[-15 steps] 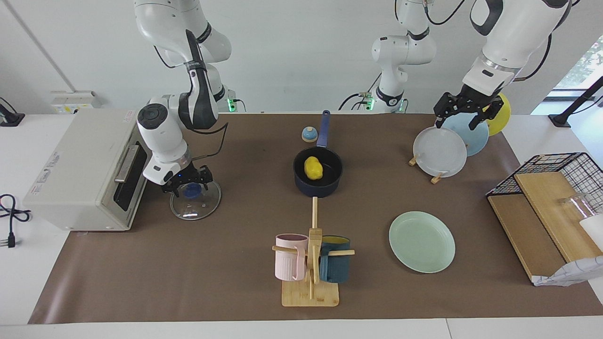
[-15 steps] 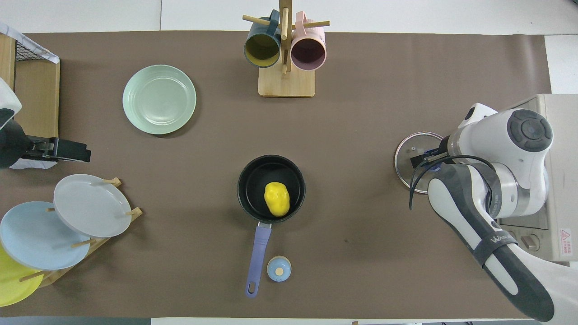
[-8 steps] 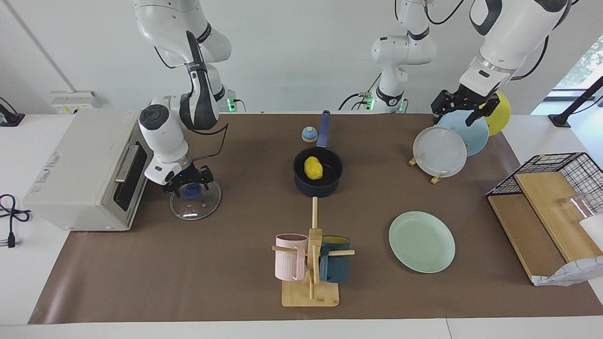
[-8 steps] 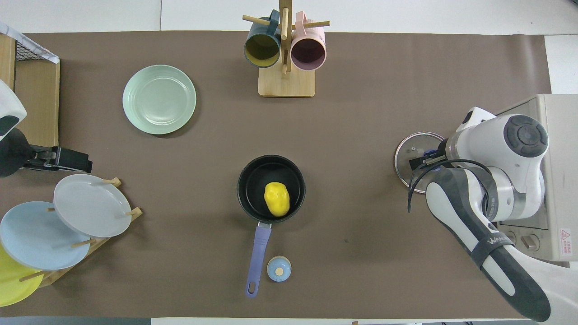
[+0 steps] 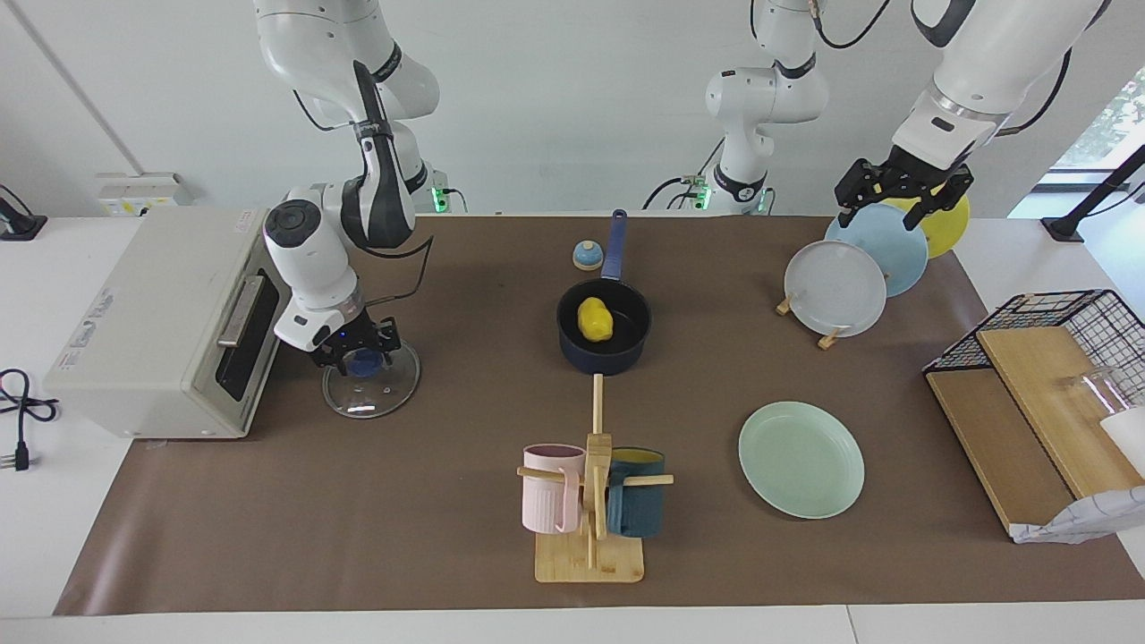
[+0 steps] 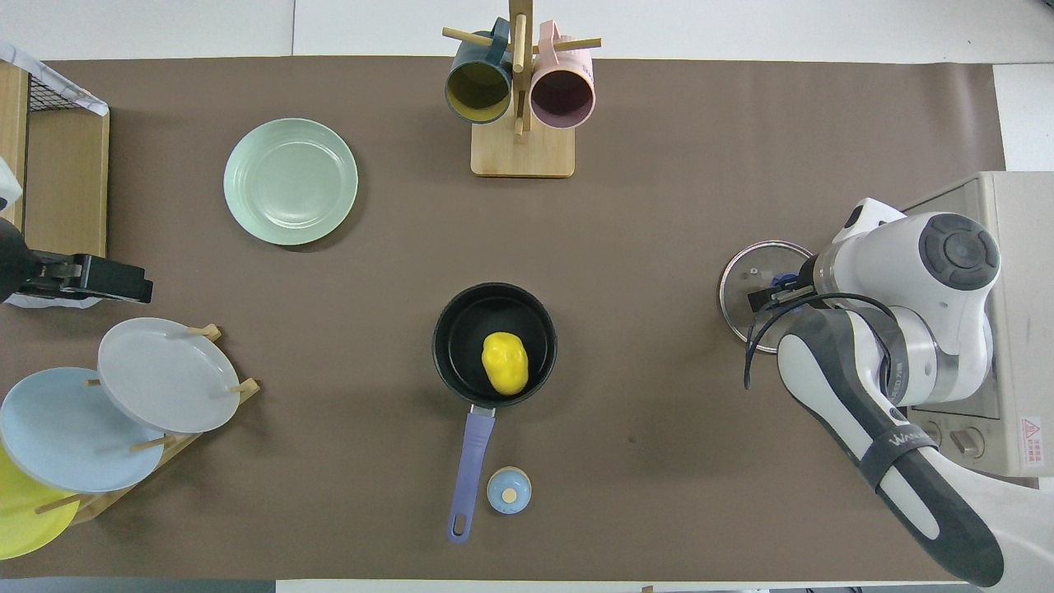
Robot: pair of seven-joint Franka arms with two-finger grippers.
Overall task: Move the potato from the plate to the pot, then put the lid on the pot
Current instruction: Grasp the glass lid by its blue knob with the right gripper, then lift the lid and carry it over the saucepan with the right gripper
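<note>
The yellow potato lies inside the dark blue pot at the middle of the table. The mint-green plate is bare, farther from the robots, toward the left arm's end. The glass lid lies flat in front of the toaster oven. My right gripper is down on the lid, its fingers closing around the blue knob. My left gripper hangs open and holds nothing, raised over the upright plates.
A toaster oven stands at the right arm's end. A small blue bell sits beside the pot's handle. A mug tree stands farther out. A plate rack and a wire basket are at the left arm's end.
My right gripper's fingers have begun to close on the lid's knob. My left gripper has risen a little over the plate rack. The potato and the pot have not moved.
</note>
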